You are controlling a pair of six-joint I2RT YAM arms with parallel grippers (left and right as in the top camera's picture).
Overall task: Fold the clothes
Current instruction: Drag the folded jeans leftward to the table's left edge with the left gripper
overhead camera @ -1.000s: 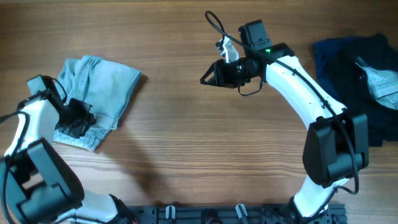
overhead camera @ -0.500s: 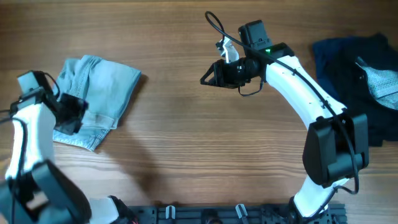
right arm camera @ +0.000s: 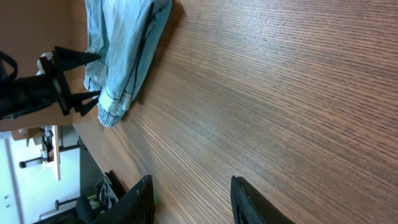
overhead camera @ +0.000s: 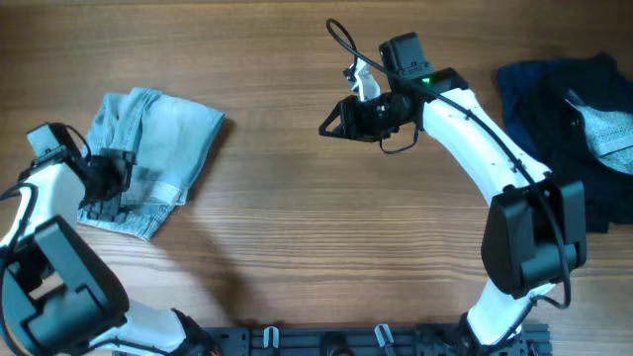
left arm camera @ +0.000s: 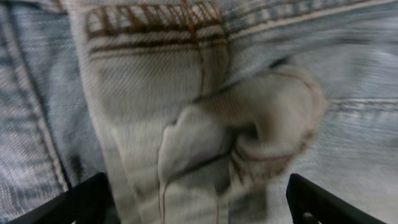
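Hanging the left gripper (overhead camera: pixel 107 183) over the near left edge of the pale denim shorts (overhead camera: pixel 163 138), with the jaws spread wide and released, clasping nothing. Looking down from the left wrist onto a brown-stitched seam (left arm camera: pixel 149 18) and a bunched lump of denim lying between the two black fingertips (left arm camera: pixel 84 202), each sitting at an outer bottom corner of that view. Showing the shorts lying folded into a compact bundle on the left side of the wooden table (overhead camera: pixel 287 227), with the lighter hem turned toward the near edge. Holding the right gripper (overhead camera: pixel 332 121) above bare wood near the table's middle, well apart from the shorts and pointing toward them, with the jaws partly parted and carrying nothing. Showing, at the far right of the table, a heap of dark navy cloth (overhead camera: pixel 539 94) with a pale blue-grey garment (overhead camera: pixel 608 133) lying on top of it, well apart from both grippers.
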